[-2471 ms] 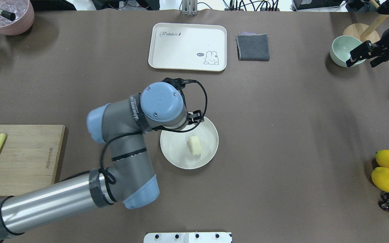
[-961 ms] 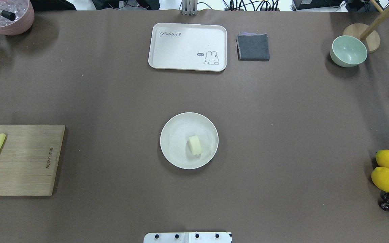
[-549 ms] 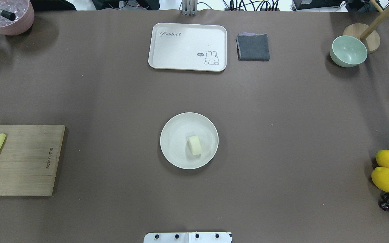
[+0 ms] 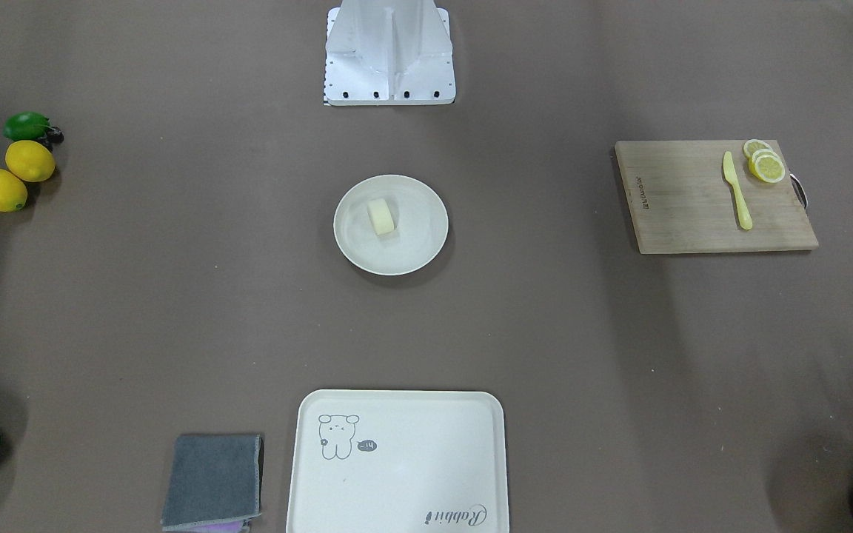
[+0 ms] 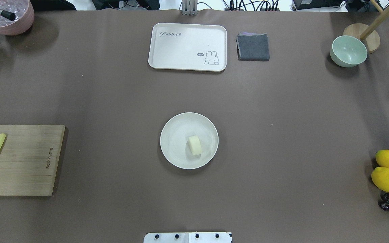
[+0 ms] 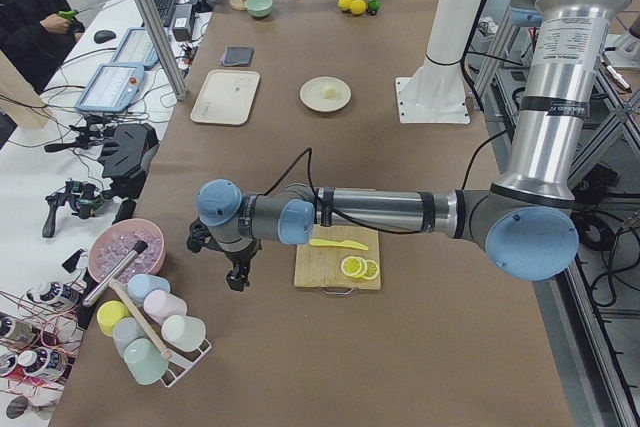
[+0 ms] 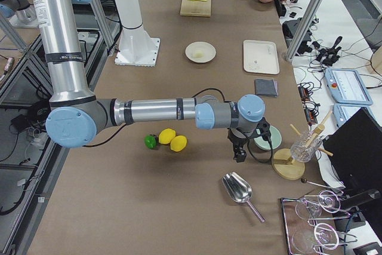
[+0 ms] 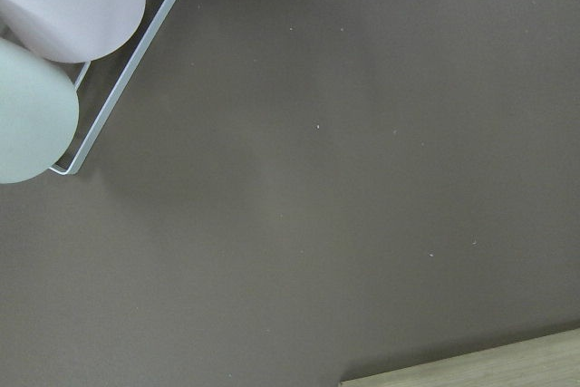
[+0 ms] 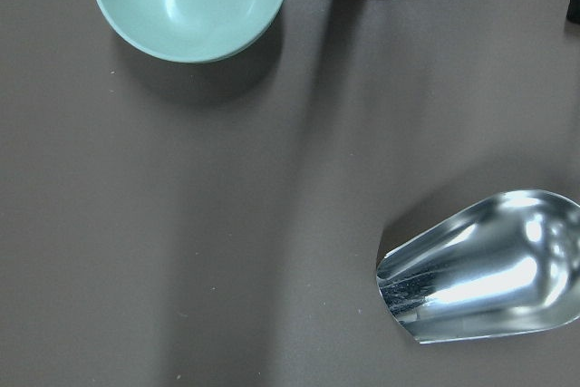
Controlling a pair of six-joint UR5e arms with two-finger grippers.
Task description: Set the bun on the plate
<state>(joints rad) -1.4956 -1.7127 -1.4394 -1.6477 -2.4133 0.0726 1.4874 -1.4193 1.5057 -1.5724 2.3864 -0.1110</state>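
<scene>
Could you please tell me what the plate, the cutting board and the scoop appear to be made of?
The plate looks matte cream, probably plastic or fibre composite, with no glaze shine. The cutting board is wood or bamboo, showing grain. The scoop is polished metal with mirror-like reflections.

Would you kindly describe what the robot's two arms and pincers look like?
The left arm and right arm are both silver tubes with grey joints and light-blue caps, and each has a printed label on its upright segment. A black cable loops near each wrist. The left pincer and right pincer are small and black.
</scene>
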